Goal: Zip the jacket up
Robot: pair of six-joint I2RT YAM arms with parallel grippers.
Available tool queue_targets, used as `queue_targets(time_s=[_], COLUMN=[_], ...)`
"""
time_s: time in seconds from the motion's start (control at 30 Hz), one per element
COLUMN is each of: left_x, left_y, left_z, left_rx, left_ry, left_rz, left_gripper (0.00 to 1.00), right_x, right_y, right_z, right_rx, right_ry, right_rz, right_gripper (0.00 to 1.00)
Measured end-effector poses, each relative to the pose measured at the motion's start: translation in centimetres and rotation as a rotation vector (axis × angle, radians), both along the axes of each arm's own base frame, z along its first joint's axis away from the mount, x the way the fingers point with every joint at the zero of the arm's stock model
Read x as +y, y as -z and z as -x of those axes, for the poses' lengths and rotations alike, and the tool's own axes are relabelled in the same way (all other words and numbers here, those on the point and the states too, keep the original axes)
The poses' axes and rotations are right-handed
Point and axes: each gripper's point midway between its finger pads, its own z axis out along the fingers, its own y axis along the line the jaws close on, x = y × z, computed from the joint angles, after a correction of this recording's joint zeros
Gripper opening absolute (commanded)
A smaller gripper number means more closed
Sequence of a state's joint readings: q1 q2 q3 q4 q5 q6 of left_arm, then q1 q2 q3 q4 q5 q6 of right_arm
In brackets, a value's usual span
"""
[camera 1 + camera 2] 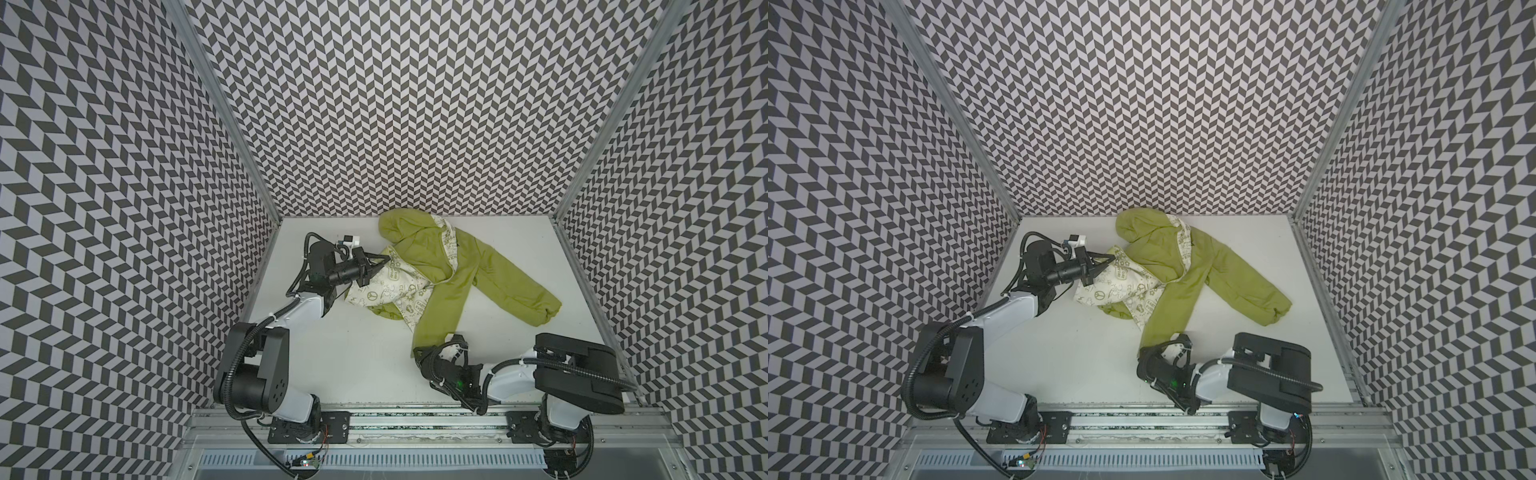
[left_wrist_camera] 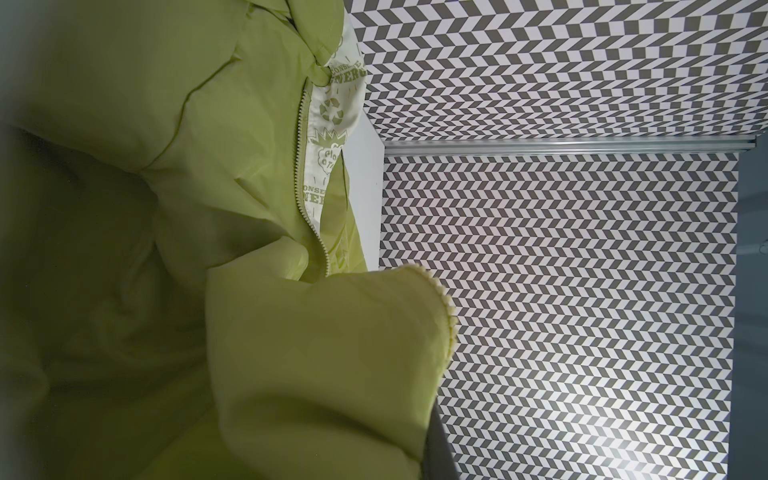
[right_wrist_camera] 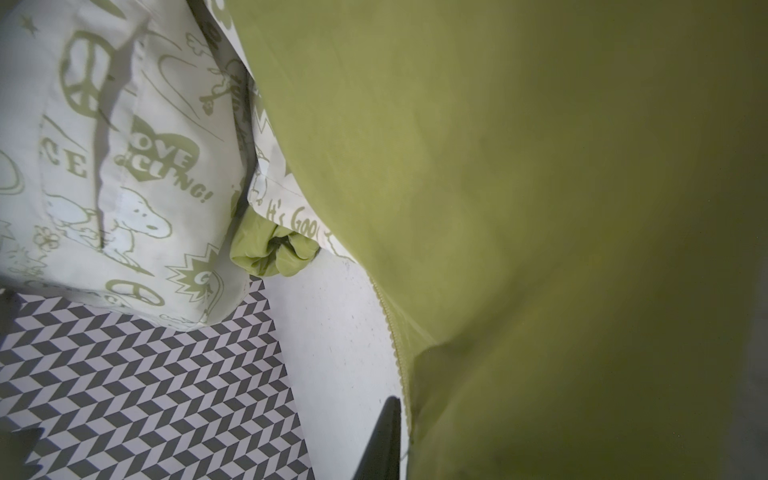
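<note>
left gripper (image 1: 384,261): jaws pinched shut on front edge of jacket (image 1: 453,282) | right gripper (image 1: 417,352): opposite hem corner drapes over jaws, grip unclear | jacket stretched between both, likely to align zipper (image 2: 299,174) halves

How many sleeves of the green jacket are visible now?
2. One sleeve of the jacket lies stretched toward the right side of the table. Of the other, only what looks like a bunched cuff shows at the edge of the white lining; the rest is hidden.
</note>
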State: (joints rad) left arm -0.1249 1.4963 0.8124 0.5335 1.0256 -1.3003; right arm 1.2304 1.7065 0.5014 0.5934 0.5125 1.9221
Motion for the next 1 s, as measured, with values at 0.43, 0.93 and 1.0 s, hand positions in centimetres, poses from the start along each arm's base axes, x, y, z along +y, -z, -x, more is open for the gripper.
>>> queue_targets(time_s=[0.43,0.93,1.0], left_x=[-0.2,-3.4,-4.3], left_y=[1.5,-1.5,-1.8], left_z=[0.4,1.2,2.0], left_rx=[0.052,-0.068,-0.122], left_ry=[0.016,0.051,0.062], left_rz=[-0.041,-0.270,-0.283], left_gripper=[0.00,0.00,0.00], right_x=[-4.4,-14.2,-14.4], right_y=[-3.2,-10.0,-10.3], right_z=[-1.2,-5.2,-5.6], right_rx=[0.010,0.005,-0.015], right_ry=[-0.199,-0.351,-0.369], right_rz=[0.294,0.946,0.977], right_gripper=[0.00,0.00,0.00])
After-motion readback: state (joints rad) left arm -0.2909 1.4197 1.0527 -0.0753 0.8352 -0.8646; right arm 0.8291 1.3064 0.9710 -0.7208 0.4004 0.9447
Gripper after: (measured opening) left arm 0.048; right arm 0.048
